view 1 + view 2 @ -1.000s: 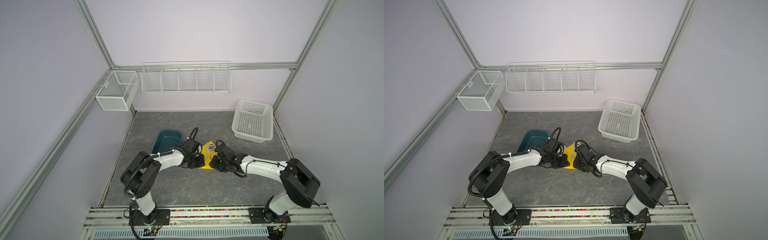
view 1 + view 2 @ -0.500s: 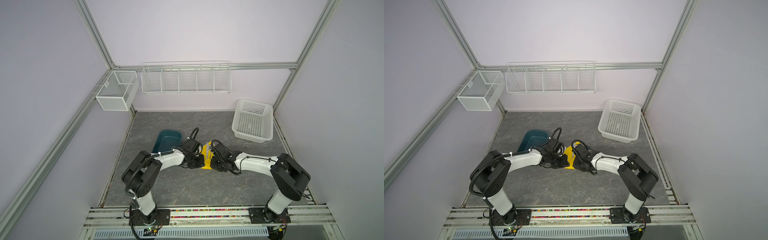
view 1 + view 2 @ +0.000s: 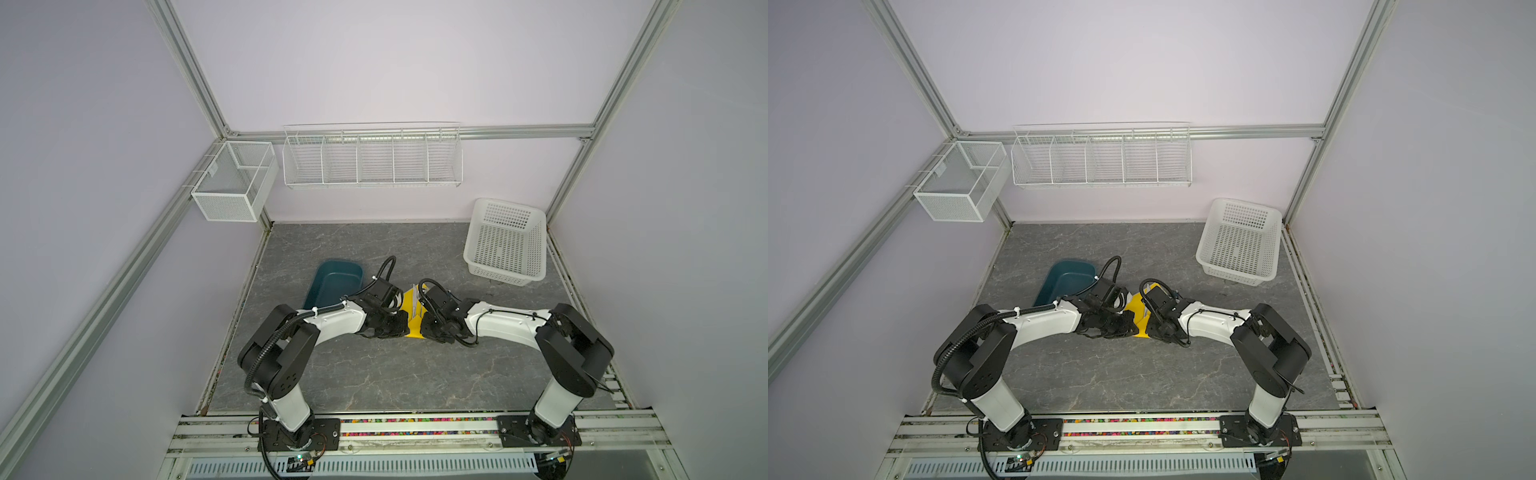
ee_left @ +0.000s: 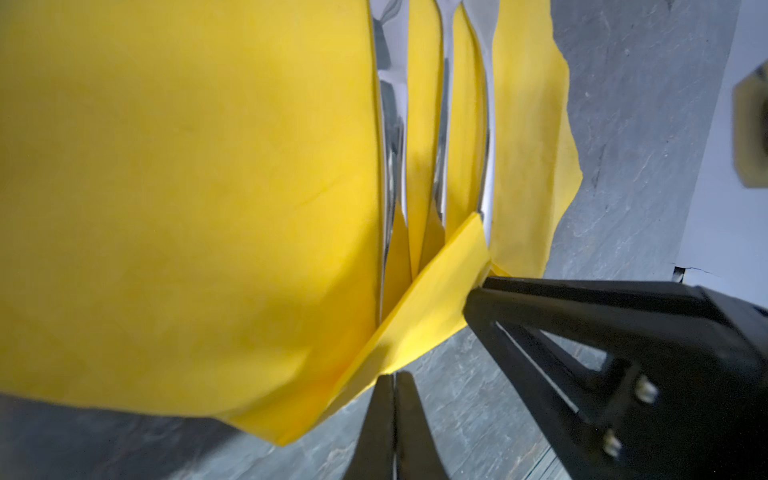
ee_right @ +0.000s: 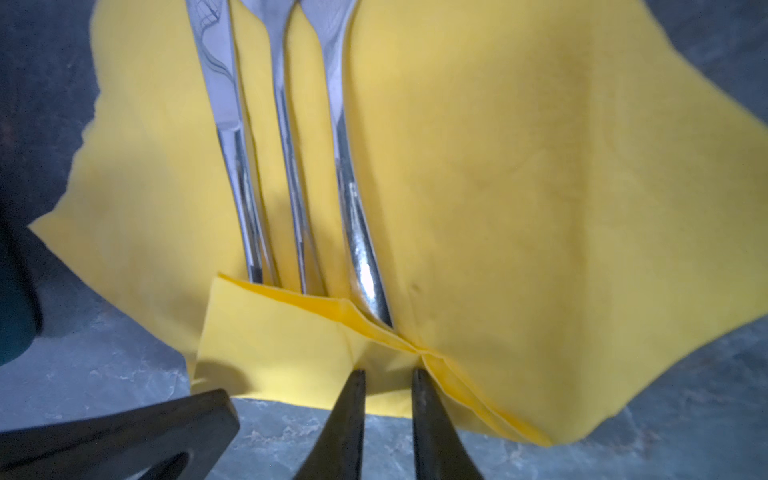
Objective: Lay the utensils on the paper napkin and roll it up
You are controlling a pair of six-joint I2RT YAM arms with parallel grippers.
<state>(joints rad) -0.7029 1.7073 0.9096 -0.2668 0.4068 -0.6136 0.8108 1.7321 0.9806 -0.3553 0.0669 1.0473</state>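
The yellow paper napkin (image 3: pixel 411 309) (image 3: pixel 1138 311) lies on the grey table between my two grippers. Three silver utensils (image 5: pixel 286 137) (image 4: pixel 444 104) lie side by side on it. A flap of the napkin (image 5: pixel 282 332) is folded over their handle ends. My right gripper (image 5: pixel 388 374) (image 3: pixel 424 328) rests its fingertips on this flap, a narrow gap apart, with nothing pinched between them. My left gripper (image 4: pixel 392 376) (image 3: pixel 405 328) is shut, its tips at the flap's edge, with nothing seen between them. In the top views the arms hide most of the napkin.
A teal tub (image 3: pixel 334 282) stands just left of my left wrist. A white plastic basket (image 3: pixel 505 241) sits at the back right. A wire rack (image 3: pixel 372 160) and a mesh box (image 3: pixel 235 183) hang on the walls.
My right gripper has slid left onto the napkin's folded flap and its fingers have narrowed. The left gripper has stayed shut beside it.
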